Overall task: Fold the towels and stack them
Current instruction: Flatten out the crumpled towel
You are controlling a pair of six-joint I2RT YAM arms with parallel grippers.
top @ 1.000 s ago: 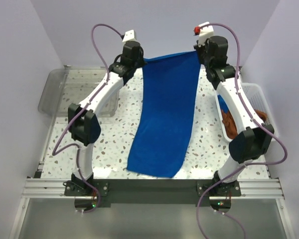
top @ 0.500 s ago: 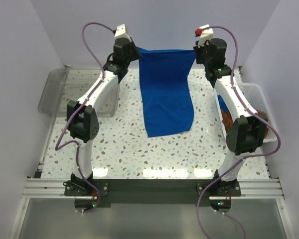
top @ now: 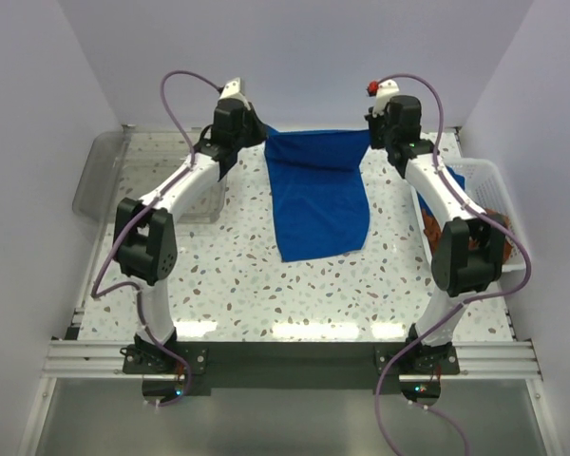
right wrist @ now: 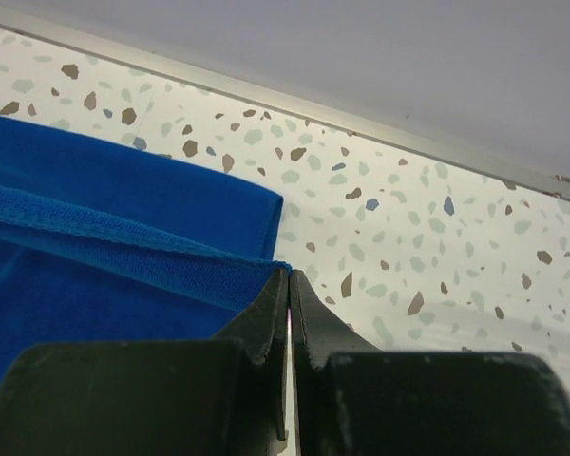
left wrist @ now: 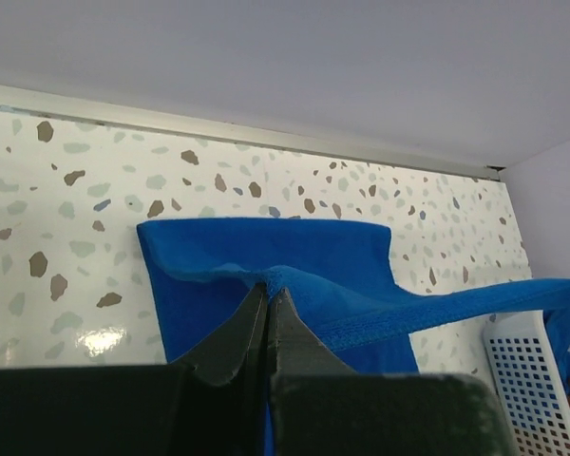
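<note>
Towel (top: 318, 195) top edge pinched taut between left hand (left wrist: 267, 296) and right hand (right wrist: 288, 278); basket (top: 483, 171) near right.

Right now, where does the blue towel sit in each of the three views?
Top external: blue towel centre-back, top edge raised, rest on the speckled tabletop.
Left wrist: blue towel centre to right, pinched by the left claw.
Right wrist: blue towel left half, pinched by the right claw.
Shared landmark: speckled tabletop.

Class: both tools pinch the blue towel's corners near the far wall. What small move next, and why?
Probably lower the left tool and right tool together: the blue towel is stretched between them, above its layer lying on the table.
</note>
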